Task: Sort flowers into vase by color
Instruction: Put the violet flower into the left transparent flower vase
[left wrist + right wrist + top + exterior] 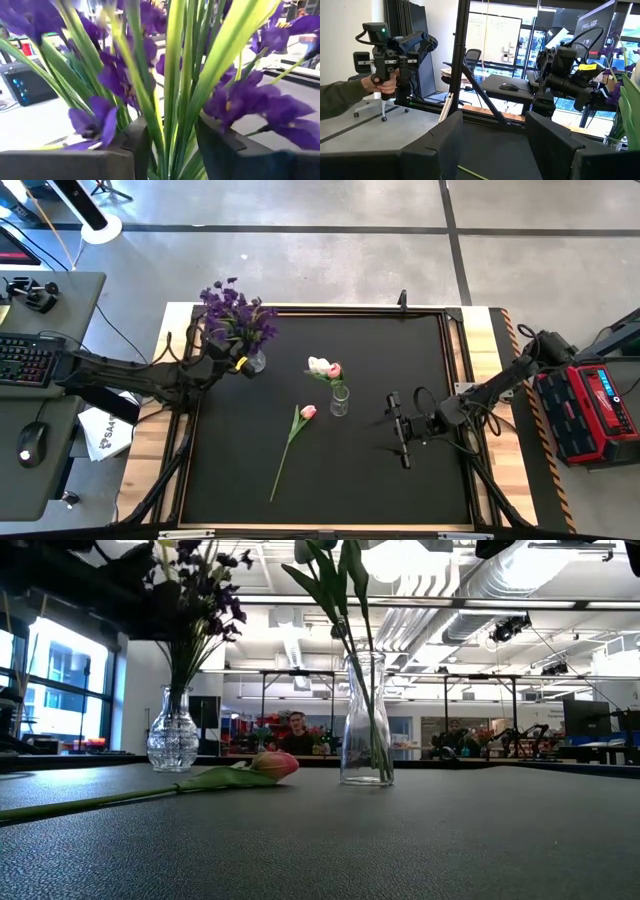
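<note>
Purple flowers (115, 75) already fill the round vase (254, 362) where the left gripper (222, 361) parts around stems, one pink tulip (291, 436) lies unsorted beside the bottle vase (340, 400), right gripper (398, 428) spread, empty.

Bright ceiling lights glare in the low view; the purple flowers (115, 75) blur close-up.

We are in a robotics lab or workshop: the black-matted desk (330, 470) stands on a bare concrete floor (300, 260) marked with dark lines, and a side bench carries a keyboard (22, 360) and mouse (31, 443). Beyond it we see exposed ceiling ducts (500, 585), strip lights, more frames and rigs, and a person's hand (380, 84) holding a controller handle.
</note>
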Action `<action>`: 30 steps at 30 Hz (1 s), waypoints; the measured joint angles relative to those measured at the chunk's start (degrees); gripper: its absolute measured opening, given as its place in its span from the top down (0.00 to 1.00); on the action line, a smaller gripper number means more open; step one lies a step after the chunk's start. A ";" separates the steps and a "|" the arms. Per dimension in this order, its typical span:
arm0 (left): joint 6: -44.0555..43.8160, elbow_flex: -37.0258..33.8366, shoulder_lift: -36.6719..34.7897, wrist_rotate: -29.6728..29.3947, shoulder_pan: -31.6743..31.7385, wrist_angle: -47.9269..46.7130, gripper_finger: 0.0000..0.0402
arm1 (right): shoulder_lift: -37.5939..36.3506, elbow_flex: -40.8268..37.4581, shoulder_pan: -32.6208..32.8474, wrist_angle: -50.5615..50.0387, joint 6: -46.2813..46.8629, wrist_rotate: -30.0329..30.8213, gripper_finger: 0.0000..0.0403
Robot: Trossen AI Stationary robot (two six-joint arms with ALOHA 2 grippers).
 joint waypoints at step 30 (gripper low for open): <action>-18.91 8.49 -1.38 -0.95 0.06 -23.19 0.98 | 0.00 0.02 0.00 -0.42 1.29 0.83 0.50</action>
